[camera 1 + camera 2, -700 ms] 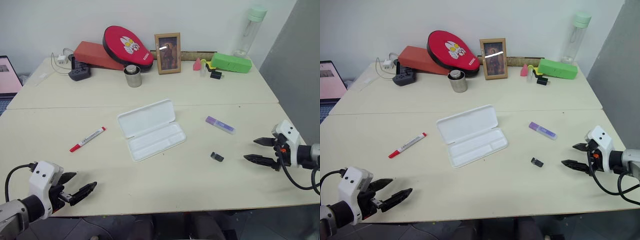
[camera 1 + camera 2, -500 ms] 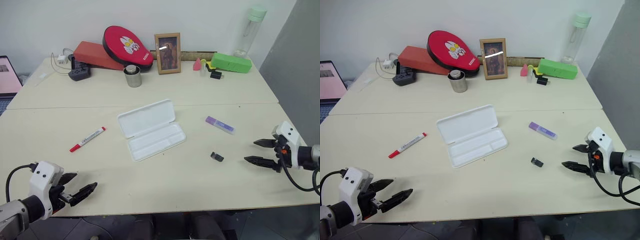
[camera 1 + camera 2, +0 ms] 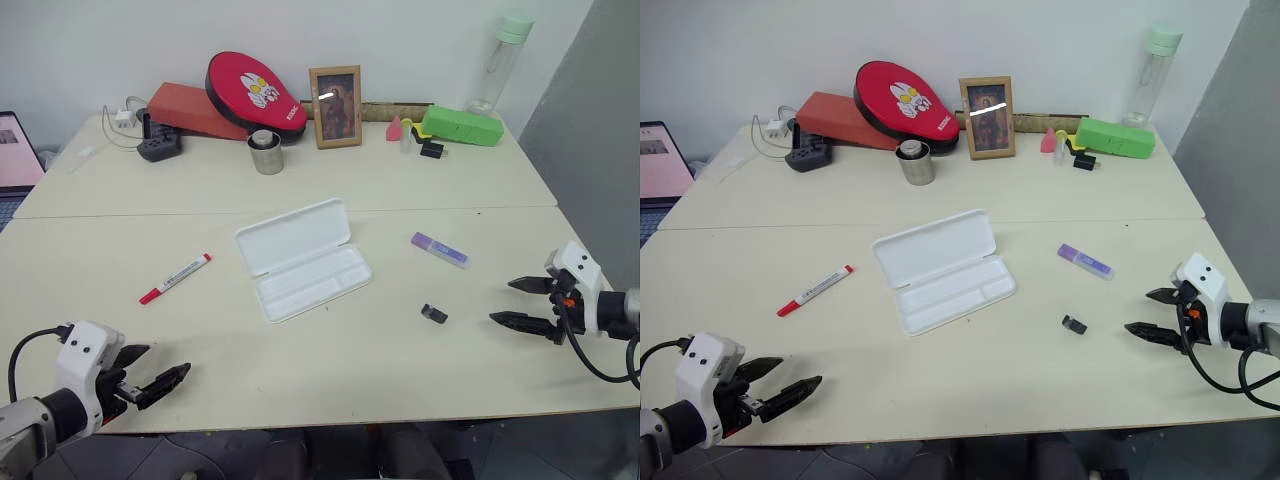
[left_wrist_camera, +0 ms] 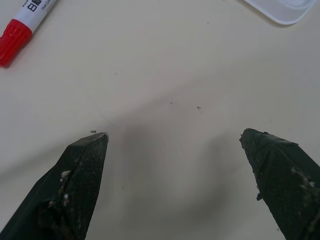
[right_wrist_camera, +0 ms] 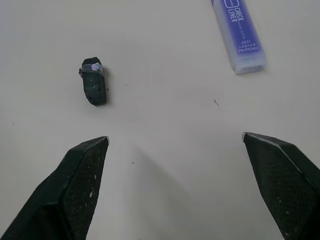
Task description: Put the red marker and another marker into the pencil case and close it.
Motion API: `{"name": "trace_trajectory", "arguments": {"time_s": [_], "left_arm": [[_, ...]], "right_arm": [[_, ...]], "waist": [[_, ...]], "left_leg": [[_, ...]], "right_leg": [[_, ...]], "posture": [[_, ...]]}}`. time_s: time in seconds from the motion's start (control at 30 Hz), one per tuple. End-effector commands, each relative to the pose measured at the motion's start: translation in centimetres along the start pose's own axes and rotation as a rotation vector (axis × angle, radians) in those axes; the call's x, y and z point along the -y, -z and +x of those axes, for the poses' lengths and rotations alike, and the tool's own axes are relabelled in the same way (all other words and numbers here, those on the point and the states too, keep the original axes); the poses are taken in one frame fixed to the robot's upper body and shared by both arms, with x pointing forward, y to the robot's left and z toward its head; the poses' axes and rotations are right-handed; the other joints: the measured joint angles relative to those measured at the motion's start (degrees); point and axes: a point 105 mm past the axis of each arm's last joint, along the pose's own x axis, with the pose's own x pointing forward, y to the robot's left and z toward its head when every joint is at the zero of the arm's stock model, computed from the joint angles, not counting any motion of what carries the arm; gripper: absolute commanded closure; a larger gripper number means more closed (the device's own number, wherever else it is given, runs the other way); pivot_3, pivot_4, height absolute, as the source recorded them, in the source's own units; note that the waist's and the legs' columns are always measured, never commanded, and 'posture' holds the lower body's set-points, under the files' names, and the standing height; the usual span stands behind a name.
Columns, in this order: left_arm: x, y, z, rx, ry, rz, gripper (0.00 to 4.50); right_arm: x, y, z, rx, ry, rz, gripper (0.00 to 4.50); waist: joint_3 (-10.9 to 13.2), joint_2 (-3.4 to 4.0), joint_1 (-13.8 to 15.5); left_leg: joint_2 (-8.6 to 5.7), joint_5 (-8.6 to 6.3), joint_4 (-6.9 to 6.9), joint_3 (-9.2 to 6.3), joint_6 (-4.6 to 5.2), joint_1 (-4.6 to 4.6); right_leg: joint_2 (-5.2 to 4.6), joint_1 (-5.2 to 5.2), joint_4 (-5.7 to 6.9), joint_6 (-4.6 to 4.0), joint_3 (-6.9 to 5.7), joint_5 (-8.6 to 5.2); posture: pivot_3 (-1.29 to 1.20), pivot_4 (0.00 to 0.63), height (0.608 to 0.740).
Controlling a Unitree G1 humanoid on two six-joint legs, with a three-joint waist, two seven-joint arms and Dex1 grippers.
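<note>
Left eye view shows the pencil case (image 3: 303,258) lying open in the middle of the table (image 3: 330,180), its lid folded back on the far side and the shallow tray empty. The red marker (image 3: 175,278) lies well to the left of the case; the purple marker (image 3: 439,249) lies to its right, and a small black object (image 3: 434,314) sits nearer the front edge on that same side. Both pens look light, stiff and smooth-barrelled, so they may roll or slip; a pinch across the middle of each barrel seems safest. The case is thin plastic, probably light enough to slide when nudged, and its lid should be pressed near the free long edge. The left gripper (image 3: 148,379) hovers near the front edge, left of the case, fingers spread wide and empty. The right gripper (image 3: 528,302) hovers to the right of the case, likewise wide apart and empty. Nothing blocks either path; the metal cup (image 3: 266,152), photo frame (image 3: 335,107) and green box (image 3: 462,126) stand well behind the case.
</note>
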Motion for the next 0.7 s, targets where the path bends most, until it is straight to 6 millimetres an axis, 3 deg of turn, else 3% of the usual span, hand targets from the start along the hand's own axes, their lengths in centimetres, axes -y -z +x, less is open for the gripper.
{"name": "trace_trajectory", "arguments": {"time_s": [0.03,0.37,0.47,0.57,0.7], "left_arm": [[-0.1,-0.6,0.0,0.024,0.000,0.026,0.01],[0.1,-1.5,0.3,0.069,0.026,0.050,0.01],[1.5,-2.7,1.3,0.111,0.093,0.083,0.01],[4.3,-4.2,2.8,0.131,0.243,0.152,0.01],[6.4,-6.3,4.9,0.161,0.372,0.236,0.01]], "right_arm": [[0.4,-0.8,-0.8,0.018,0.029,-0.040,0.00],[-0.2,-1.3,-0.8,0.050,0.003,-0.059,0.00],[-0.6,-3.0,-0.9,0.113,-0.026,-0.098,0.00],[-3.0,-6.4,-1.0,0.227,-0.140,-0.177,0.00],[-4.7,-8.7,-0.7,0.275,-0.204,-0.257,0.00]], "waist": [[0.00,0.00,0.00],[0.00,0.00,0.01],[0.00,0.00,0.02],[0.01,0.01,0.01],[0.01,0.02,0.03]], "left_leg": [[0.00,0.00,0.00,0.00,0.00,0.00],[-0.01,0.00,0.00,0.01,0.00,-0.01],[-0.01,0.00,0.00,0.01,0.00,0.00],[-0.03,0.00,0.00,0.01,0.00,0.00],[-0.01,0.00,0.01,-0.04,0.00,-0.01]], "right_leg": [[0.00,0.00,0.00,0.00,0.00,0.00],[0.00,0.00,0.00,0.00,0.00,0.00],[0.00,0.00,0.00,0.00,0.00,0.00],[0.01,0.01,0.01,0.00,-0.01,0.00],[0.05,0.01,0.03,0.00,-0.04,0.00]], "posture": [[0.00,0.150,0.740],[0.00,0.150,0.740],[0.00,0.150,0.740],[0.00,0.150,0.740],[0.00,0.150,0.740]]}}
